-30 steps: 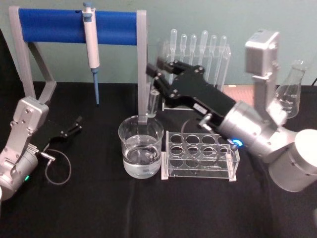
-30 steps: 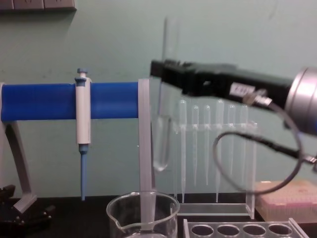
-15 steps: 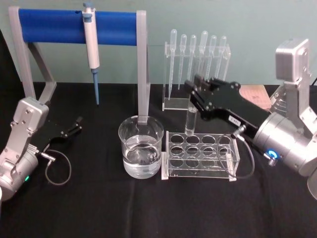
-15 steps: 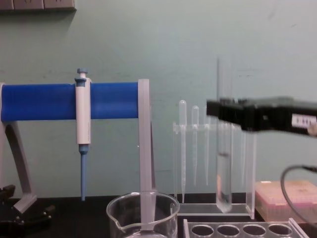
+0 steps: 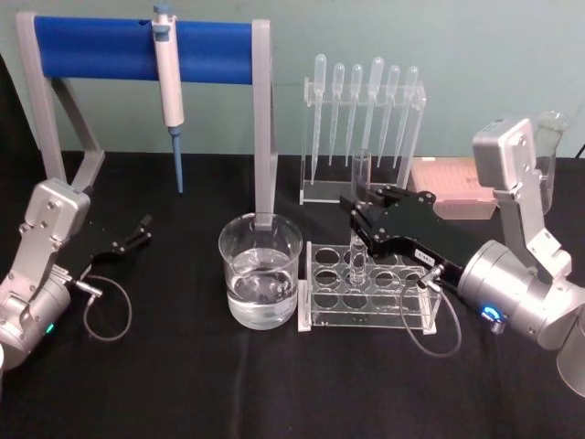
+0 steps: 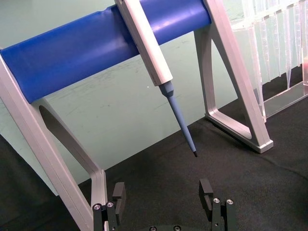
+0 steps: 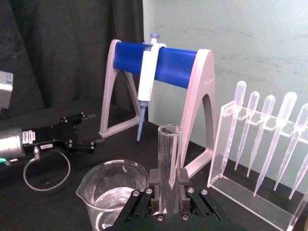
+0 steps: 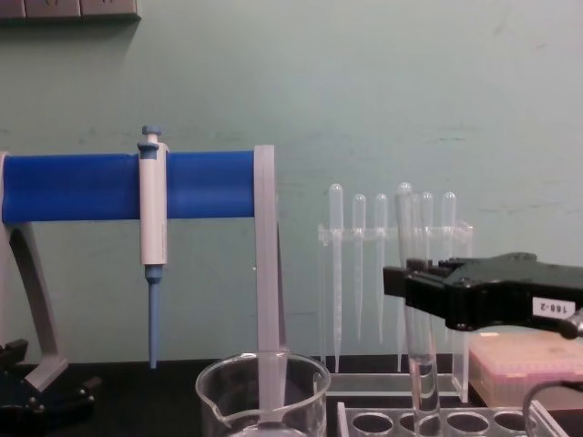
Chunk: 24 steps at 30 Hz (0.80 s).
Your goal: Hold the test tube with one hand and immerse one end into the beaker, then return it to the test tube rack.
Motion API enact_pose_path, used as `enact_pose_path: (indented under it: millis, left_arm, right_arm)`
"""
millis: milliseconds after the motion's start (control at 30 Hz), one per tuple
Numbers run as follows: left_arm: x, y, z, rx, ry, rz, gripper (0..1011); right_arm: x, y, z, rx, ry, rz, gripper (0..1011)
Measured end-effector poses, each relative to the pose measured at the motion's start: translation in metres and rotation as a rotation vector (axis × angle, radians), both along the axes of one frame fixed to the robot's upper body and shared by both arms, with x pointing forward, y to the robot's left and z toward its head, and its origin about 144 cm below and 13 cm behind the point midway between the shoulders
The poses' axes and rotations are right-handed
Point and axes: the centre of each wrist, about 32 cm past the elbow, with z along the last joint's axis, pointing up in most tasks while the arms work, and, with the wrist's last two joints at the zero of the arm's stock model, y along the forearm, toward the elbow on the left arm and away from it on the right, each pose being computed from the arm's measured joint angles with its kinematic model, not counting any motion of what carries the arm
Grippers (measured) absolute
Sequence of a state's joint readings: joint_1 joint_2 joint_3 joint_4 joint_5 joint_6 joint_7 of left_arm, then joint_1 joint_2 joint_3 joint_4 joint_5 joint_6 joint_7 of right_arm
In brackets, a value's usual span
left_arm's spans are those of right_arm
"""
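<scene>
Your black right gripper [image 5: 363,222] pinches the long clear glass test tube [image 5: 358,216] upright over the clear holed rack [image 5: 370,285]; misaligned, you could chip its base; your left gripper [image 6: 163,197] rests spread wide

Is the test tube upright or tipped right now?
Upright: the test tube stands vertical in the right gripper, lower end entering a hole of the clear rack.

The tube [image 5: 358,215] is a long clear glass cylinder, open rim up, standing upright just right of the frame's centre in the head view. The right claw [image 5: 359,219], black with a small white label, is clamped on its middle, and its lower end dips into a back-row hole of the clear rack [image 5: 369,285]. The beaker [image 5: 260,271], wide clear glass, part-filled with clear liquid, stands on the black bench [image 5: 183,375] just left of the rack, apart from the tube.
</scene>
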<state>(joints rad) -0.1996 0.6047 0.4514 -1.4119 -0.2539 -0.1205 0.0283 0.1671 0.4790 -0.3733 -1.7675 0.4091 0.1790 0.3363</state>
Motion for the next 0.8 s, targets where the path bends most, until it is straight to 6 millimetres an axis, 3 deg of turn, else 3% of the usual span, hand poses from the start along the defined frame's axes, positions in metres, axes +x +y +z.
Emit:
enact_pose_path:
  millis: [400,800]
  left_arm:
    - [0.0,0.0,0.0,0.0,0.0,0.0,1000]
    - [0.0,0.0,0.0,0.0,0.0,0.0,1000]
  right_arm:
    - [0.008,0.0,-0.023,-0.035,0.022,0.009,225]
    - [0.013,0.003,-0.027,-0.081,0.019,0.032,247]
